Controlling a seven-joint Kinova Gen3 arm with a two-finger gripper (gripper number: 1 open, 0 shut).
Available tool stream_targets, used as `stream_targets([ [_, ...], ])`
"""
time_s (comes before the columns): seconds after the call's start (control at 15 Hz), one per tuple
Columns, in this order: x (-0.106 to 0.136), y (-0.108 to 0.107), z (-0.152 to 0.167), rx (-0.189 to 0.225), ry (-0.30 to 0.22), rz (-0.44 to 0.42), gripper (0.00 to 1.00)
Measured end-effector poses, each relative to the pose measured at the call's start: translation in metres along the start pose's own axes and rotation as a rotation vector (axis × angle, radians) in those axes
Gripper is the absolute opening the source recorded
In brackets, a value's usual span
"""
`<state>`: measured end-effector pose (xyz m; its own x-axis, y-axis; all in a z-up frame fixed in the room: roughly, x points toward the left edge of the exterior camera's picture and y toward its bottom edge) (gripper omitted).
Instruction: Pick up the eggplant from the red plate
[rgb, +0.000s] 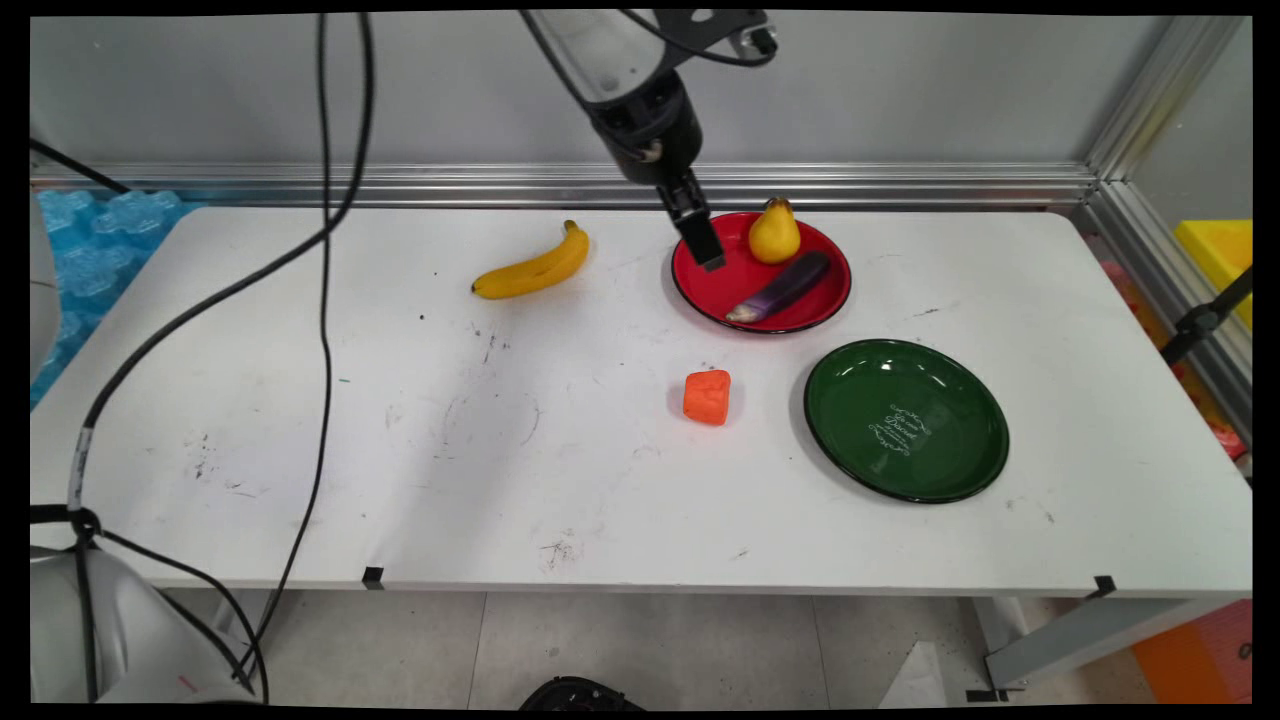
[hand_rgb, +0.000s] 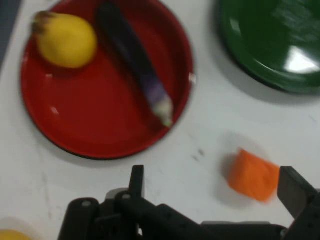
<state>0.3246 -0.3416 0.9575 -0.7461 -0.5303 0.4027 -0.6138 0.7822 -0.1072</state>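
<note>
My gripper (rgb: 706, 245) hangs above the left part of a red plate (rgb: 716, 295), in the upper middle of the main view. In the hand view its two fingers (hand_rgb: 137, 181) stand wide apart with nothing between them, so it is released. The red plate holds a yellow pear (rgb: 774, 232) at its far side and a purple eggplant (rgb: 780, 288) lying slantwise just beside it. Below the plate in the frame, an orange block (rgb: 707, 397) sits on the white table (rgb: 400, 450). To its right is a green plate (rgb: 906, 420). A banana (rgb: 535, 268) lies left of the red plate, well apart.
</note>
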Motion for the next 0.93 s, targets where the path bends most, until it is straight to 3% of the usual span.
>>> stream_targets([
  [0.47,0.023,-0.017,0.073,0.116,0.048,-0.281,1.0],
  [0.73,0.035,-0.024,0.118,0.151,0.069,-0.42,1.0],
  [0.93,0.043,-0.025,0.151,0.152,0.073,-0.491,1.0],
])
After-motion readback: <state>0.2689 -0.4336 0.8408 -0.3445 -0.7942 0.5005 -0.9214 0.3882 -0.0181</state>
